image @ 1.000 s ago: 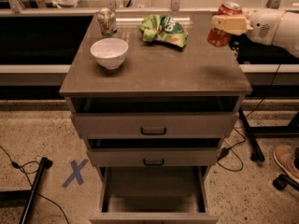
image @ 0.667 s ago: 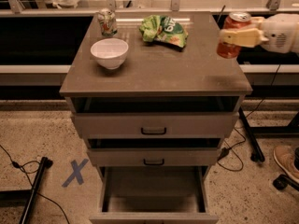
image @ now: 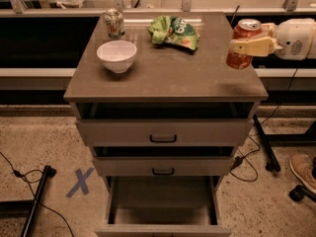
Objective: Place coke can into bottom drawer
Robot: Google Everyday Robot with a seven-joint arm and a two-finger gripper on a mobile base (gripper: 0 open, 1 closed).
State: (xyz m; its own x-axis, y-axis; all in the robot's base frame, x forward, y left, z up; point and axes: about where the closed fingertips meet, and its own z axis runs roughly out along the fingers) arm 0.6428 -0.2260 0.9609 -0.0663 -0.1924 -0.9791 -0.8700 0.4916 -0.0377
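The cabinet [image: 163, 80] is grey-beige with a flat, matt top. Its bottom drawer [image: 163, 209] is pulled out, a deep box with a plain front. On the top lie a crumpled green bag [image: 174, 32], a round white bowl [image: 117, 56] and a pale green can [image: 114, 22] standing upright. The cream-coloured gripper [image: 240, 42] comes in from the right, and its fingers are closed around the coke can [image: 238, 58]. This red can with a silver top is held upright over the right edge of the cabinet top.
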